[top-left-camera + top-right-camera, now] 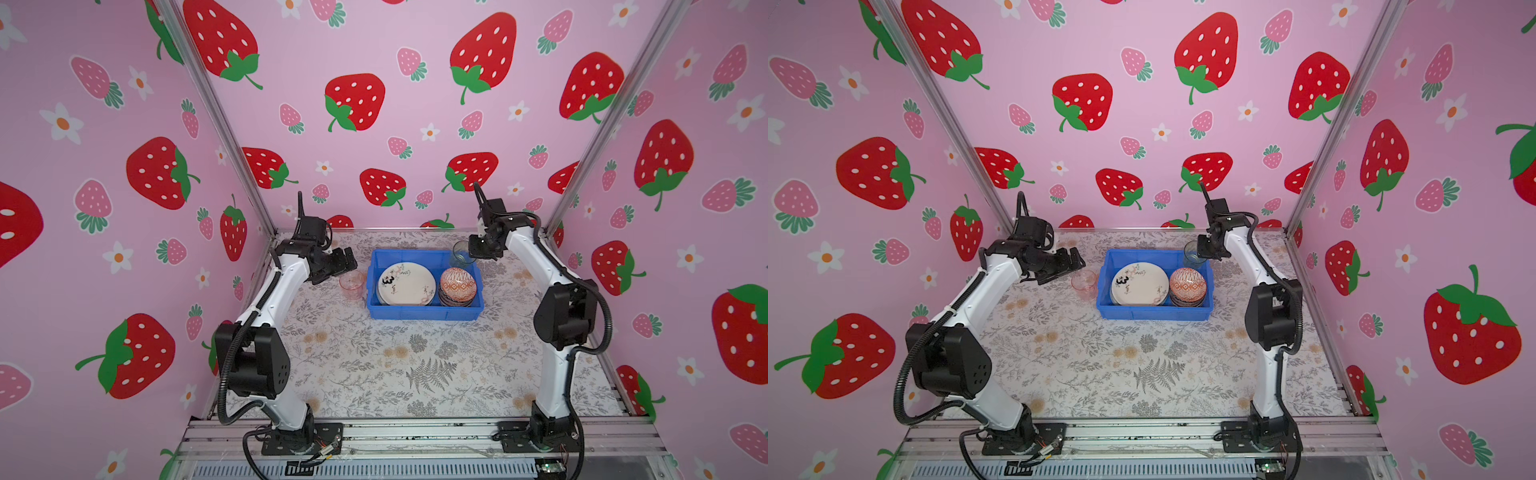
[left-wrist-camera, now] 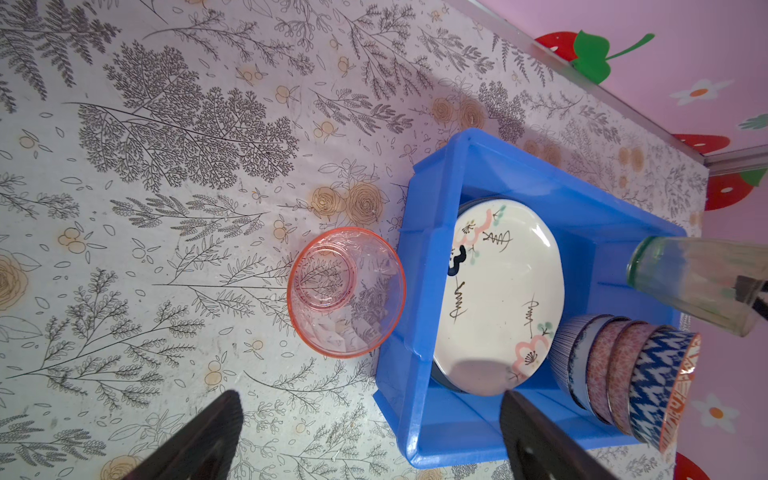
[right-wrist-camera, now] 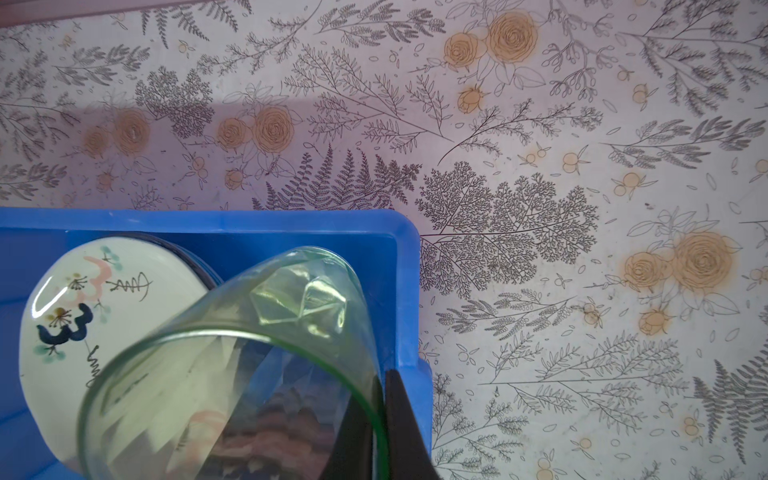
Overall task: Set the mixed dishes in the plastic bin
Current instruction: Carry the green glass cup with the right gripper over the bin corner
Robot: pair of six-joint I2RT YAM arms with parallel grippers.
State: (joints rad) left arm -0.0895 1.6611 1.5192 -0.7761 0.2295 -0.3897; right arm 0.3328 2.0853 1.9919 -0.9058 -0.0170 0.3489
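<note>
The green tumbler (image 3: 232,374) looks light, stiff and slick, and may crack if knocked. Its thin wall at the rim is the sound place to grip, one finger inside and one outside. The right gripper (image 3: 380,424) holds it just so, pressed together on the rim wall, above the blue bin (image 1: 424,316) at the bin's 1 o'clock corner in a top view. The cream "3" plate (image 1: 407,284) and orange bowl (image 1: 458,282) top the stacks inside. The pink tumbler (image 2: 347,291) stands upright on the table (image 1: 415,374) just beside the bin's 9 o'clock wall. The left gripper (image 2: 370,401) hovers near it, spread wide and empty.
</note>
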